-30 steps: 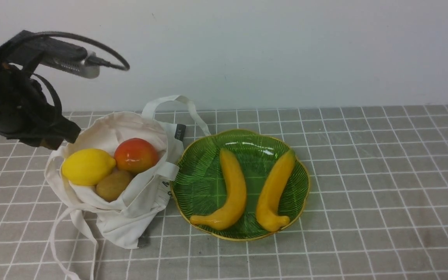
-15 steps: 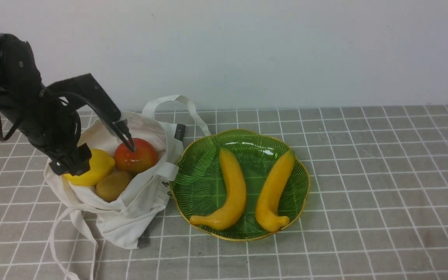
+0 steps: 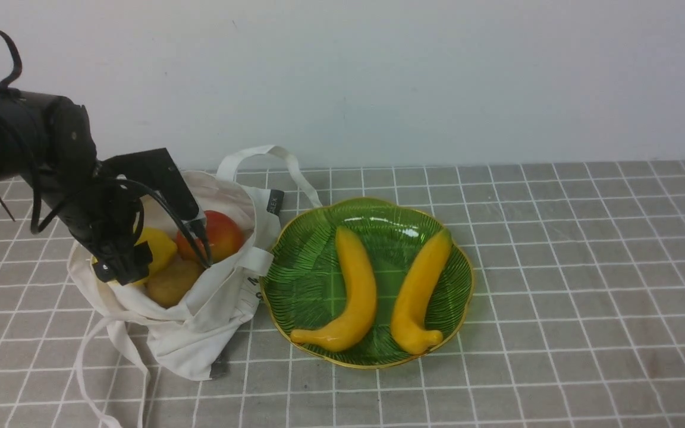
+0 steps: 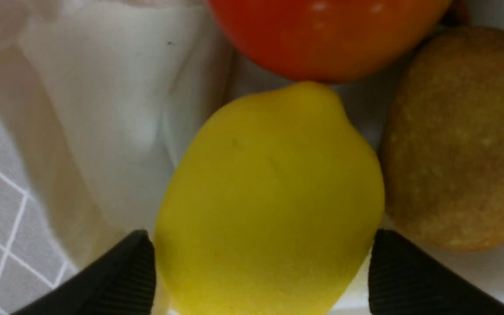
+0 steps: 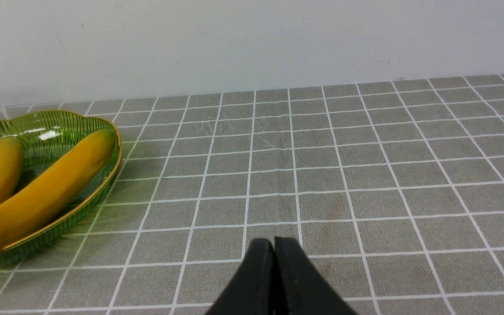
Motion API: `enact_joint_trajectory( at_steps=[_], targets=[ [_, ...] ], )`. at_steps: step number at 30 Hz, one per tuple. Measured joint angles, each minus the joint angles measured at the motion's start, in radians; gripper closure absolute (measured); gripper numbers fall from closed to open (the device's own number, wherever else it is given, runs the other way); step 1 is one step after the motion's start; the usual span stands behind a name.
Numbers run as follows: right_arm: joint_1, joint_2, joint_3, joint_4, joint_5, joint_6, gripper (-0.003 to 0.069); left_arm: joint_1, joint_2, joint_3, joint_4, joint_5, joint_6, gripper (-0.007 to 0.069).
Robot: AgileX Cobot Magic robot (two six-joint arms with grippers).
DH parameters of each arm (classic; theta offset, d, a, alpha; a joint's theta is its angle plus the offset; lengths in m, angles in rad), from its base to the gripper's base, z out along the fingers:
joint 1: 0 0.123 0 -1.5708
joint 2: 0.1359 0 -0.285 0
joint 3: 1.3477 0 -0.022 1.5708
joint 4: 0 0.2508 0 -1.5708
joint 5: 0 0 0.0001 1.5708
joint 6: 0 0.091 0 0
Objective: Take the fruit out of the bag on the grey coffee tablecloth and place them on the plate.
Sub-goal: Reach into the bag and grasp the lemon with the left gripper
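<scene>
On the left of the front view, one off-white bag (image 3: pixel 200 333) lies on the grey coffee tablecloth (image 3: pixel 556 267), with its mouth wide open. Inside the bag there are three pieces of fruit, close together: one lemon (image 3: pixel 155 249), one red-orange fruit (image 3: pixel 223 235) and one brown kiwi (image 3: pixel 170 285).

The lemon lies flat. Its long axis goes across the view from left to right, and its pointed tip is directed to the red-orange fruit, almost touching it. The kiwi is beside the lemon, on the side nearer to the robot.

The left gripper (image 3: pixel 161 255) is down in the mouth of the bag. Its claw is spread apart, with one finger on each side of the lemon, across its short width. In the left wrist view the two black pads (image 4: pixel 125 271) are at the lemon's (image 4: pixel 269 197) sides; I cannot tell if they press on it.

Just to the right of the bag stands one green plate (image 3: pixel 313 279) with a gold rim. Two bananas (image 3: pixel 354 291) lie on it side by side, not touching each other. Their long axes run from near to far.

The right gripper (image 5: pixel 274 271) appears only in its own wrist view. Its claw is closed with the fingers together, empty, above bare cloth to the right of the plate.
</scene>
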Motion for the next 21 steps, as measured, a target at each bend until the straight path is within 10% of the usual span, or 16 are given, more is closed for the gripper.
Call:
enact_joint_trajectory(
  at_steps=[10,21],
  targets=[
    [0.0,0.0,0.0,0.0,0.0,0.0,0.0673,0.0,0.025,0.0,0.058,-0.016,-0.022,0.0118],
    [0.0,0.0,0.0,0.0,0.0,0.0,0.0673,-0.013,-0.145,-0.134,0.059,0.21,-0.381,0.0118]
  ],
)
